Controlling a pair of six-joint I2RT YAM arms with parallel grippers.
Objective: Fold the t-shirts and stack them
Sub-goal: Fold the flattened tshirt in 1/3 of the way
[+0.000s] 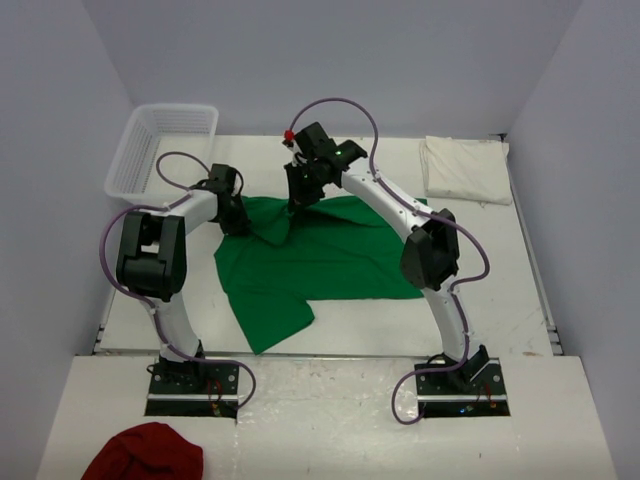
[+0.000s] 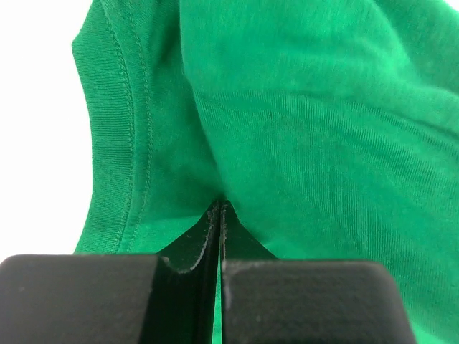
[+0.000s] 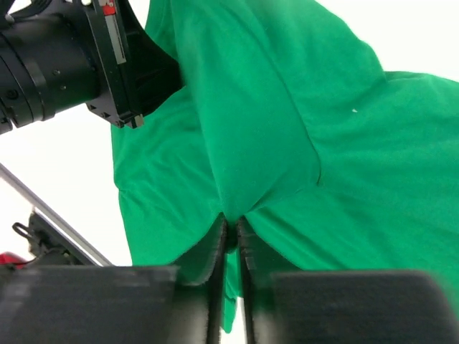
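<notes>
The left gripper [image 2: 219,208] is closed on a small fold of the green t-shirt [image 1: 330,250], just beside the ribbed collar. The right gripper [image 3: 233,223] pinches another fold of the same shirt. Its fingers stand almost together, with cloth between the tips. The two grips are near each other at the far left part of the shirt, and the cloth rises a little toward them.

To make this fold well, I think both arms should travel together at the same height, so that the cloth between them does not sag or twist. The lifted edge should be laid straight over the flat part. The fingers should let go only when the cloth rests down.

The green shirt lies spread in the middle of the table [image 1: 520,300]. It is bright and soft, with wrinkles, and one part points toward the near edge. The white t-shirt [image 1: 465,168] looks already folded and lies at the far right corner, well apart.
</notes>
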